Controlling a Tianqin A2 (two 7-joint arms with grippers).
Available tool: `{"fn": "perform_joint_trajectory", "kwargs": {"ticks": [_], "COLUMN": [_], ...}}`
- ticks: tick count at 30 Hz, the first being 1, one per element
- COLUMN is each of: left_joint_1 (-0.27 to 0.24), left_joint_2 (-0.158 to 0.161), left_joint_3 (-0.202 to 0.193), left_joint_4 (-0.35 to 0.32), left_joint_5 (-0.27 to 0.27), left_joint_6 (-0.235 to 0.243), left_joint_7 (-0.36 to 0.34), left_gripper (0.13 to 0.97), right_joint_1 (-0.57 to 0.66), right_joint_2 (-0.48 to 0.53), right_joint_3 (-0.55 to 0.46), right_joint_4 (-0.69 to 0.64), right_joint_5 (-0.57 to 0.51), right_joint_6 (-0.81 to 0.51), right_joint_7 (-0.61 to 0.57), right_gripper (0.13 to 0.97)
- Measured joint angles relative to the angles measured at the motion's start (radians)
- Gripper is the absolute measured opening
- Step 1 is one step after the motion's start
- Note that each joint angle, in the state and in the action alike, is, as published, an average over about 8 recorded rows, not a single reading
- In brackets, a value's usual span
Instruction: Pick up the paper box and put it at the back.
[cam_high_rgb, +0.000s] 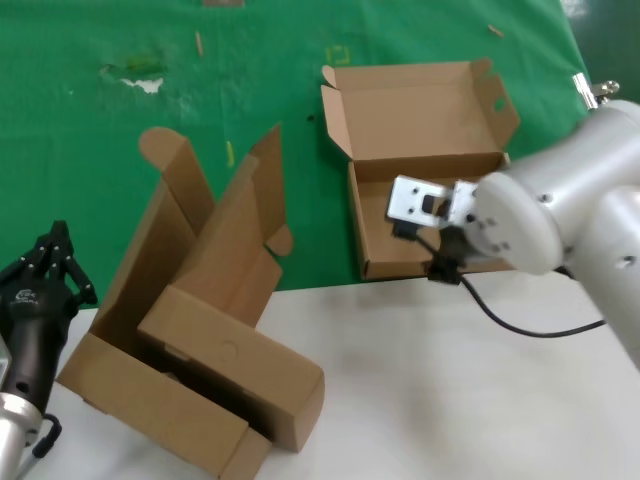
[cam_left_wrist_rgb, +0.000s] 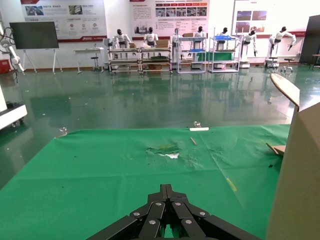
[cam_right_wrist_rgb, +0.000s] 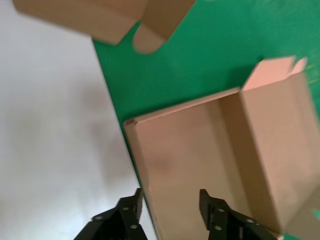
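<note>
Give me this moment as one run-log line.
right end effector: open, astride near wall of paper box | box: lid open, on green sheet | left end effector: shut, idle beside other boxes

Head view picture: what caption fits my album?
Right gripper open over the paper box on the green sheet; left gripper waits.

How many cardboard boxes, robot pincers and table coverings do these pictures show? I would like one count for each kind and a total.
Cardboard boxes: 3 (open paper box, long brown box, box with embossed circle)
Pincers: 2 (left pincer, right pincer)
Table coverings: 2 (green sheet, white tabletop)
Total: 7
</note>
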Motion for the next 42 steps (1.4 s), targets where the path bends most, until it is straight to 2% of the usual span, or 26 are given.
{"fn": "perform_joint_trajectory", "kwargs": {"ticks": [8,15,16,19,27,31,36,42], "left_joint_1": [0.000,0.000,0.000,0.000,0.000,0.000,0.000,0.000], "left_joint_2": [0.000,0.000,0.000,0.000,0.000,0.000,0.000,0.000], "left_joint_3": [0.000,0.000,0.000,0.000,0.000,0.000,0.000,0.000], "left_joint_4": [0.000,0.000,0.000,0.000,0.000,0.000,0.000,0.000], "left_joint_5": [0.000,0.000,0.000,0.000,0.000,0.000,0.000,0.000], "left_joint_6": [0.000,0.000,0.000,0.000,0.000,0.000,0.000,0.000], "left_joint_7": [0.000,0.000,0.000,0.000,0.000,0.000,0.000,0.000], "left_gripper": [0.140,0.140,0.140,0.140,0.164,0.179,0.245,0.317], "right_joint_1": [-0.161,-0.344,-0.360,-0.389,-0.425,-0.449,-0.480,-0.518], "right_joint_2": [0.074,0.044,0.038,0.027,0.026,0.024,0.022,0.020], "right_joint_3": [0.184,0.402,0.421,0.452,0.459,0.464,0.471,0.479], "right_joint_4": [0.340,0.572,0.584,0.597,0.565,0.545,0.519,0.488], "right_joint_5": [-0.024,-0.063,-0.061,-0.041,0.080,0.158,0.260,0.382], "right_joint_6": [0.006,0.128,0.146,0.187,0.280,0.340,0.418,0.513], "right_joint_7": [0.076,0.131,0.131,0.120,0.048,0.001,-0.060,-0.133], "right_gripper": [0.488,0.678,0.678,0.678,0.840,0.876,0.936,0.954]}}
